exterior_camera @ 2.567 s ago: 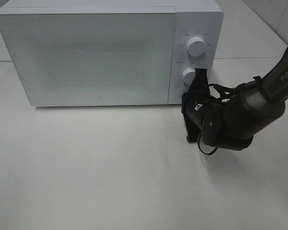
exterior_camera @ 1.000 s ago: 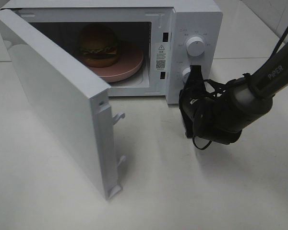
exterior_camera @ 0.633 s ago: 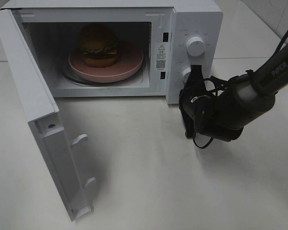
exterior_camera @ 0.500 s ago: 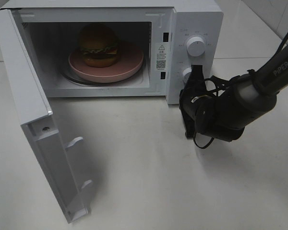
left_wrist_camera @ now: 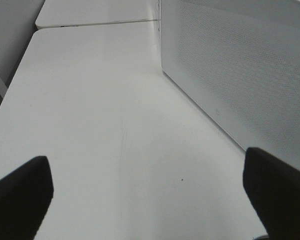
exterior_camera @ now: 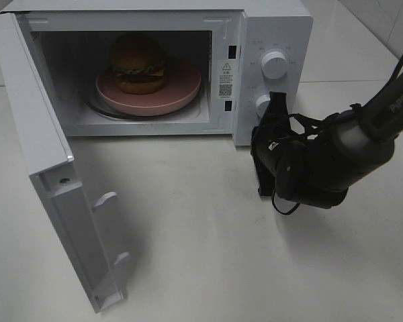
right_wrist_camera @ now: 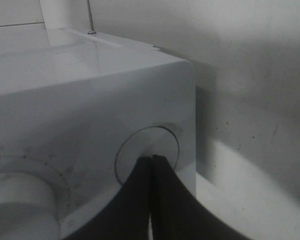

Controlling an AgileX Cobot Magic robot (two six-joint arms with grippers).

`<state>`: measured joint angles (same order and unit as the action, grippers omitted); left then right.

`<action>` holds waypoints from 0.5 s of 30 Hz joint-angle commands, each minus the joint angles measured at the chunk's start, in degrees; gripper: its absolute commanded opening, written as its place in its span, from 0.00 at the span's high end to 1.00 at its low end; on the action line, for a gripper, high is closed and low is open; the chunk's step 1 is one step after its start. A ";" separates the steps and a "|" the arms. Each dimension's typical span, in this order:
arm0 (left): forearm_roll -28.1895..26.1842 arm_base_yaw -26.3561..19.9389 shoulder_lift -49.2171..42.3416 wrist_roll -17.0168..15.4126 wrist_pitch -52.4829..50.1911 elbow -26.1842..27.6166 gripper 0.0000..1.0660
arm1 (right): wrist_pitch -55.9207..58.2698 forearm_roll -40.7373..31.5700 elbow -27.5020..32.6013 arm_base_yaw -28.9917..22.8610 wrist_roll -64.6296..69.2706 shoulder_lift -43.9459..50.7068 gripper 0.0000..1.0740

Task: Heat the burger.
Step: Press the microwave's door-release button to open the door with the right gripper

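Far to the left, out of the high view, the left claw [left_wrist_camera: 145, 167] hangs over the bare table [left_wrist_camera: 90, 100] with its fingers spread wide, holding nothing. The dotted outer face of the door [left_wrist_camera: 240, 65] runs just beside it. That door stands swung fully out to the left of the microwave [exterior_camera: 275, 20]. Inside, the burger [exterior_camera: 138, 62] sits upright on a pink plate [exterior_camera: 181, 90], near the middle of the chamber.

On the panel to the right, the right claw [right_wrist_camera: 153, 161] is closed on nothing. Its pinched tips rest against the round button [right_wrist_camera: 135, 147] near the panel's lower corner, beside the lower knob [exterior_camera: 262, 104].

The door is open, so the press looks finished. The pictures do not show whether the burger is waiting to be heated or is ready to come out.

The right claw should back straight off the button along its own line, so the tips do not drag sideways onto the knob and turn it. The left claw should stay clear of the door's edge until the right arm is away.
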<state>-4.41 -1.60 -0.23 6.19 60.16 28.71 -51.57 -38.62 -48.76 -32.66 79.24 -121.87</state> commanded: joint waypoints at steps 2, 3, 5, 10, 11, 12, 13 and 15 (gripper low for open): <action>0.00 0.23 -1.20 0.00 -0.63 -0.11 0.08 | -0.11 1.09 1.32 -0.23 -0.74 2.64 1.00; 0.00 0.23 -1.20 0.00 -0.63 -0.11 0.08 | -0.11 1.09 2.35 -0.23 -1.78 4.01 1.00; 0.00 0.23 -1.20 0.00 -0.63 -0.11 0.08 | -0.11 1.09 2.92 -0.23 -2.29 4.76 1.00; 0.00 0.23 -1.20 0.00 -0.63 -0.11 0.08 | 2.01 1.72 5.79 -0.23 -2.75 8.19 1.00; 0.00 0.23 -1.20 0.00 -0.63 -0.11 0.08 | 2.92 2.64 7.10 -0.23 -2.75 9.63 1.00; 0.00 0.23 -1.20 0.00 -0.63 -0.11 0.08 | 2.92 2.64 7.10 -0.23 -2.75 9.63 1.00; 0.00 0.23 -1.20 0.00 -0.63 -0.11 0.08 | 3.32 3.61 8.48 -0.23 -2.69 10.89 1.00; 0.00 0.23 -1.20 0.00 -0.63 -0.11 0.08 | 3.61 4.01 9.00 -0.23 -2.69 11.40 1.00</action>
<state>-4.41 -1.60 -0.23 6.19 60.16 28.71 -48.41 -35.58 -39.99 -32.72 77.58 -111.27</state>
